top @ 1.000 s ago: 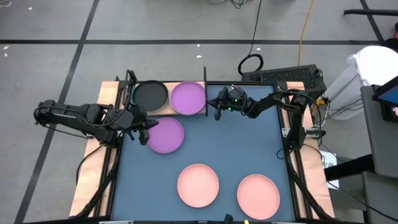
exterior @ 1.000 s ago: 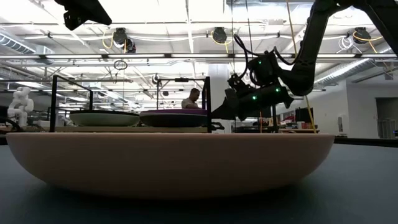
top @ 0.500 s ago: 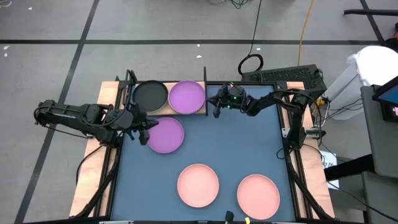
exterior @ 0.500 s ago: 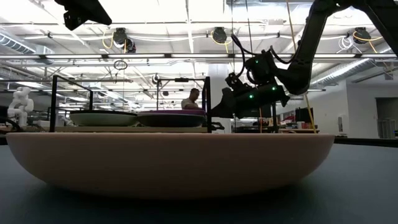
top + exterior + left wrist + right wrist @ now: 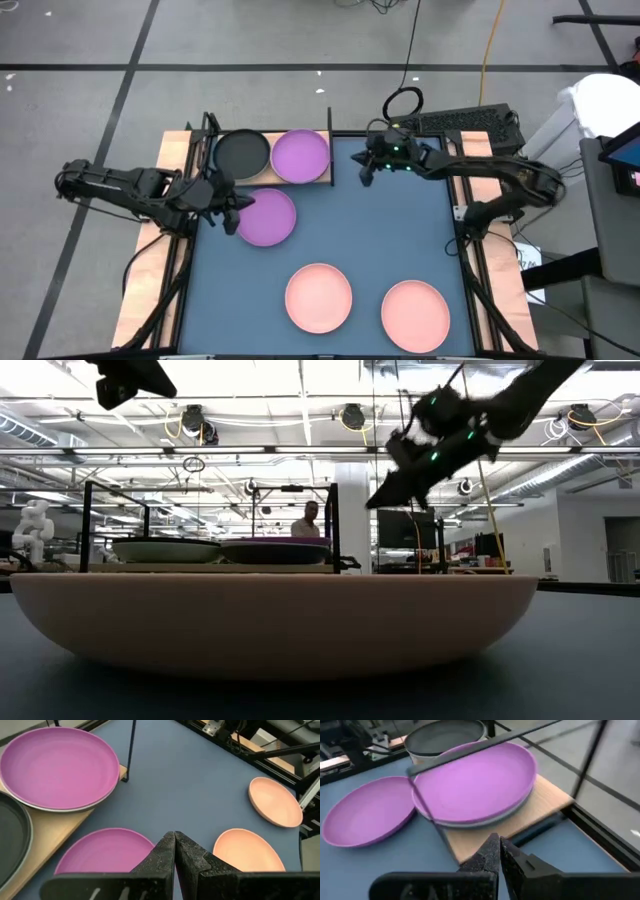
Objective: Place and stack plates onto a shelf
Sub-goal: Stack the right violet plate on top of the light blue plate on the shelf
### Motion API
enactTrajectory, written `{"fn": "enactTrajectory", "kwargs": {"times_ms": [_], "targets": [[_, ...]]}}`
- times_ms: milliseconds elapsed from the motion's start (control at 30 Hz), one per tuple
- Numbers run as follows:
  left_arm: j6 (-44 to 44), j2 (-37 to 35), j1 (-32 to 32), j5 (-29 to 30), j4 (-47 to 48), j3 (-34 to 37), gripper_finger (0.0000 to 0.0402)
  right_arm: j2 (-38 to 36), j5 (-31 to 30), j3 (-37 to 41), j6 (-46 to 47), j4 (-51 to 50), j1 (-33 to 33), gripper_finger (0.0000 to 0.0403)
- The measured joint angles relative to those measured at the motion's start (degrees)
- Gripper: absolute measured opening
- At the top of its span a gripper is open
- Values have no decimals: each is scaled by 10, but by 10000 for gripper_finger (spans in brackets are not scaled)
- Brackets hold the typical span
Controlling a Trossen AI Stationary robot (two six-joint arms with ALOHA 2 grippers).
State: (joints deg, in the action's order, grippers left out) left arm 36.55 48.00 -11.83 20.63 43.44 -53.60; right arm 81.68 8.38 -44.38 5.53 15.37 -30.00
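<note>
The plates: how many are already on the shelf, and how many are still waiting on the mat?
Done: a black plate and a purple plate sit on the shelf; a paler rim shows under the purple one. In hand: nothing; the left gripper is shut high above the second purple plate, the right gripper shut above the mat. Left: that plate and two salmon pink plates.

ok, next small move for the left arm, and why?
Probably open the left pincer and ease it onto the near rim of the purple plate on the mat. Its fingers are shut and empty high above that rim, and the shelf already carries a matching purple plate to stack on. The right pincer hangs shut and empty beside the shelf.
</note>
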Motion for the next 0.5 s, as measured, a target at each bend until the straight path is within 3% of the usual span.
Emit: {"fn": "enactTrajectory", "kwargs": {"times_ms": [200,500], "targets": [[2,0,-17,-1,0,0,12,-99,-80,0,39,-88,64,0],[-22,0,-25,-2,3,0,12,-37,-181,0,43,-19,189,0]]}}
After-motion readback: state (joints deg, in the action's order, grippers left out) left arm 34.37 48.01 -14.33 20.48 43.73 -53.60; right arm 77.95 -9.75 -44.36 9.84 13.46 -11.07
